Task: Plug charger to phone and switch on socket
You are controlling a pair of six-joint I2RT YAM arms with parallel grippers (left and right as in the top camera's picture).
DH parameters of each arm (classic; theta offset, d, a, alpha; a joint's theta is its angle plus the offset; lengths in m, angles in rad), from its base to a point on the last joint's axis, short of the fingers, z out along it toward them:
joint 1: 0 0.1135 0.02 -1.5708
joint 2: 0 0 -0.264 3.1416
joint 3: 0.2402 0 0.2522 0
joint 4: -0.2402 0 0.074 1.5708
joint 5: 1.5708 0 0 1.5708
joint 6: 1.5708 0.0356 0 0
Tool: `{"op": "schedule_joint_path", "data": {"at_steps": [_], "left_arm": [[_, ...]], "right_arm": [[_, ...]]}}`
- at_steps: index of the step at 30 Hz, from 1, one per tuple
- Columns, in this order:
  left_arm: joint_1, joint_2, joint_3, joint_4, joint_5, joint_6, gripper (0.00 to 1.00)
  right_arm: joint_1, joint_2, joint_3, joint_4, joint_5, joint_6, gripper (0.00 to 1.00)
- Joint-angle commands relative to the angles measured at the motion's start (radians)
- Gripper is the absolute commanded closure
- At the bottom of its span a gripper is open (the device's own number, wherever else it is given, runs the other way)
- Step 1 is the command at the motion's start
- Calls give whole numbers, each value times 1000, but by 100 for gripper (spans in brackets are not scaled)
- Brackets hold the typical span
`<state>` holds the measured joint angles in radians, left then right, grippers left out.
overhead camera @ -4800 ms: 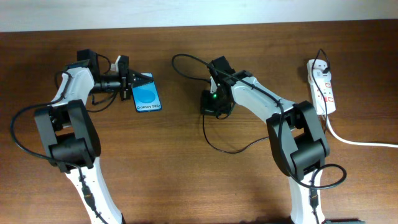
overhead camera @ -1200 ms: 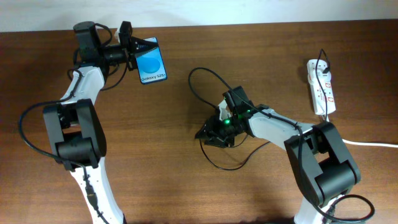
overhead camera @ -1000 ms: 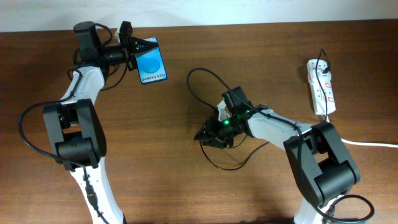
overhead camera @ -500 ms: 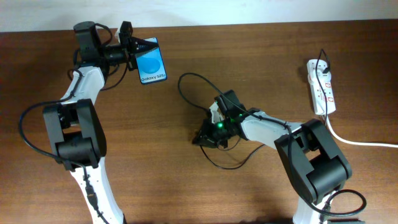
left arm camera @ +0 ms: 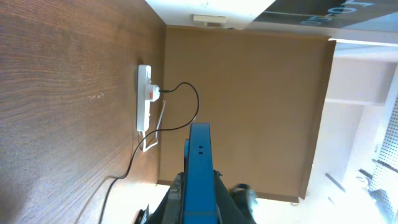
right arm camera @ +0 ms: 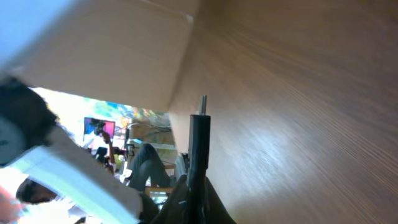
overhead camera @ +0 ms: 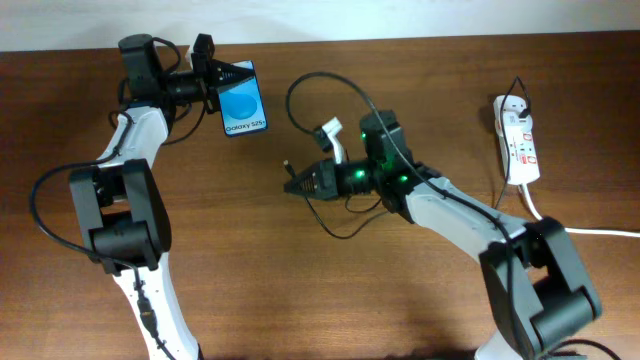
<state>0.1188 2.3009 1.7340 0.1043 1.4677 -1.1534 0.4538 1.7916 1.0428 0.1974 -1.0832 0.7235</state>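
The phone (overhead camera: pixel 243 103), black-framed with a bright blue screen, is held off the table at the far left by my left gripper (overhead camera: pixel 222 77), shut on its top end. In the left wrist view the phone (left arm camera: pixel 200 168) shows edge-on between the fingers. My right gripper (overhead camera: pixel 303 182) is shut on the charger's plug end (overhead camera: pixel 288 168), its tip pointing left, mid-table. In the right wrist view the plug (right arm camera: pixel 199 134) sticks up from the jaws (right arm camera: pixel 194 186). The thin black charger cable (overhead camera: pixel 320 90) loops behind the arm. The white socket strip (overhead camera: pixel 520 138) lies at the right edge.
A thick white cord (overhead camera: pixel 580 228) runs from the strip to the right edge. A thin black cable (overhead camera: pixel 517 95) is plugged into the strip's far end. The strip (left arm camera: pixel 144 98) also shows in the left wrist view. Bare brown wood lies between the arms.
My right gripper has lifted off the table with the charger plug and swung up and left toward the phone. The left arm and phone have held still over the last second.
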Motion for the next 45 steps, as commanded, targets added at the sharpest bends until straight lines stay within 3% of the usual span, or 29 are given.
{"op": "schedule_joint_path", "data": {"at_steps": [1,7,11,23,45], "left_arm": [[-20,-3,10,16,34,-12,100],[-57,-3,10,16,-6,-12,100],[-74,-3,10,19,-36,-12,100],[-112,-3,10,53,-99,-13,100],[-109,-3,10,78,-108,-12,100]], "right_arm": [[34,-18,11,39,44,144,96],[78,-18,11,155,143,342,96],[76,-18,11,201,180,393,96],[64,-18,11,195,269,393,96],[42,-18,10,174,215,380,96]]}}
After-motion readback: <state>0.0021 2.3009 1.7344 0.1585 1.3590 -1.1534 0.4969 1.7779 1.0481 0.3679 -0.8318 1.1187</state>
